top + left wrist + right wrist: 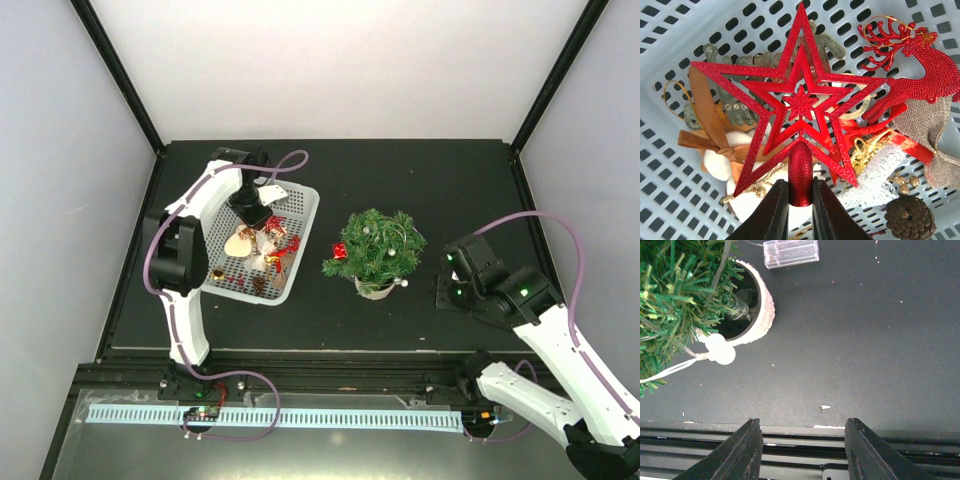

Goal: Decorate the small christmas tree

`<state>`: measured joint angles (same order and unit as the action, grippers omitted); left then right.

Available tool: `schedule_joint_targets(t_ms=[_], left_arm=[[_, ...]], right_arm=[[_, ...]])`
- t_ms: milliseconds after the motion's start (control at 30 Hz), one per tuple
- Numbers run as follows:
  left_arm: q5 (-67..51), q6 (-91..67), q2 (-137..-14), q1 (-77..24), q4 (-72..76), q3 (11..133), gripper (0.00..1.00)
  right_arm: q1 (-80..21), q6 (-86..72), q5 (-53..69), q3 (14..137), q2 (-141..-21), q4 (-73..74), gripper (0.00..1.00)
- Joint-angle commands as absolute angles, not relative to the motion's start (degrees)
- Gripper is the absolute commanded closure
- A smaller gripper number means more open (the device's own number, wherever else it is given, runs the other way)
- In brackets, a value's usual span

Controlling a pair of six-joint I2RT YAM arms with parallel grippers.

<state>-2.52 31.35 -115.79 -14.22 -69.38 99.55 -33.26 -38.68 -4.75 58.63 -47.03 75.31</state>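
The small christmas tree point(378, 247) stands in its whitish pot point(762, 305) right of centre on the black table, with a red ornament point(340, 251) on its left side. In the left wrist view my left gripper point(800, 192) is shut on the stem of a red glitter star point(800, 100), held just above the white mesh basket point(303, 228). In the top view that gripper point(252, 212) hangs over the basket. My right gripper point(802, 427) is open and empty, well above the table just right of the tree.
The basket holds a red reindeer point(912, 75), a pine cone point(910, 216), a burlap bow point(935, 145), brown ribbon and white and gold ornaments. A clear battery box point(791, 252) lies by the pot. The table's front rail point(800, 440) runs beneath the right gripper.
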Motion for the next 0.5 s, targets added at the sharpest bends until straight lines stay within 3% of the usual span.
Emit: schedule_joint_targets(t_ms=[0, 267, 467], left_arm=[[-1.4, 32.1, -112.7, -14.2, -71.8, 102.4, 0.86], [-1.8, 32.2, -110.5, -14.2, -75.1, 105.6, 0.87], [-2.9, 32.3, -106.2, -14.2, -77.1, 106.0, 0.87]], right_arm=[[-32.8, -36.6, -6.8, 61.3, -48.2, 74.8, 0.53], [-32.9, -34.9, -7.0, 66.4, -49.7, 75.0, 0.53], [-32.9, -31.6, -6.7, 77.6, -53.3, 75.8, 0.53]])
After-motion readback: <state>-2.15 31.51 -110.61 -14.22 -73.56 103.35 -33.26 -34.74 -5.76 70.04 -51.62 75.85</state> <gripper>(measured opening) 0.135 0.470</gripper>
